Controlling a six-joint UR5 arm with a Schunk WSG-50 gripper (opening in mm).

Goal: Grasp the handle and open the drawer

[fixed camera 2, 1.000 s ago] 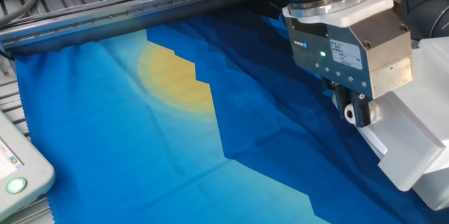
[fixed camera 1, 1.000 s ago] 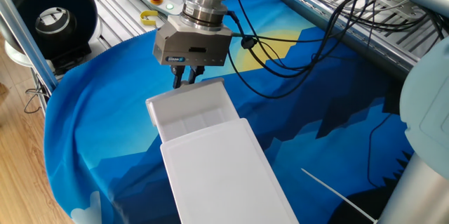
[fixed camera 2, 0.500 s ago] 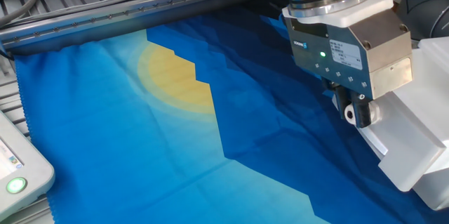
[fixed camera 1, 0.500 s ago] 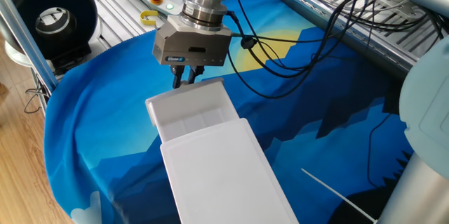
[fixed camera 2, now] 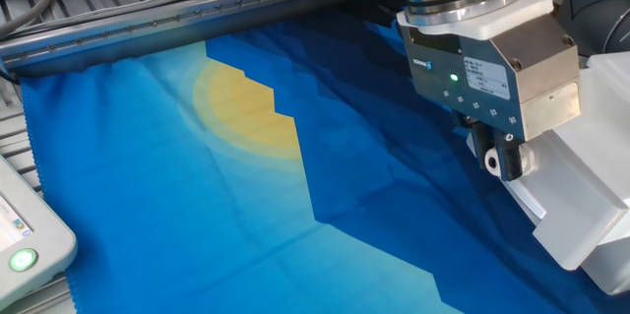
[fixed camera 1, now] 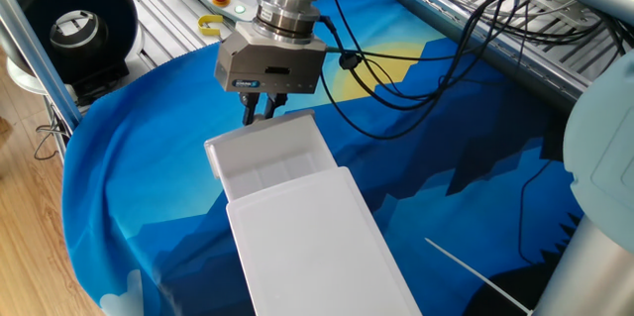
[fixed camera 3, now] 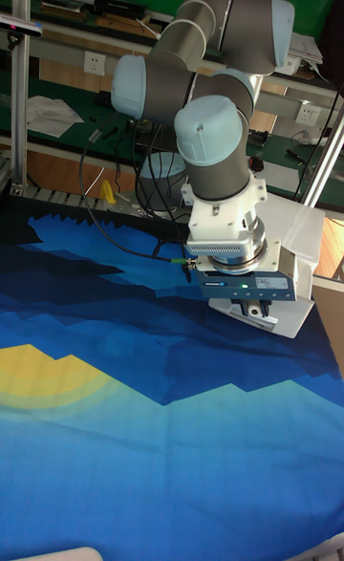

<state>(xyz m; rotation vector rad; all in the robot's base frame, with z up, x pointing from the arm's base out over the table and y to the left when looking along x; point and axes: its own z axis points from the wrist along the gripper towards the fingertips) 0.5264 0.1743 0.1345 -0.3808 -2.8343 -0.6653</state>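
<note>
Other fixed view: end effector [fixed camera 2: 504, 161] clamped around handle [fixed camera 2: 523, 159] fronting part-open drawer [fixed camera 2: 571, 201].

Opposing table-side views, one frontal

The gripper [fixed camera 1: 262, 108] points down at the front edge of the drawer [fixed camera 1: 267, 158], its dark fingers [fixed camera 1: 253, 107] close together; the handle itself is hidden behind them. The drawer stands partly pulled out of the white box [fixed camera 1: 317, 247], showing its shallow tray. A blue patterned cloth [fixed camera 1: 139, 167] covers the tabletop. A yellow tape dispenser [fixed camera 1: 210, 26] lies near the far-left edge.
</note>
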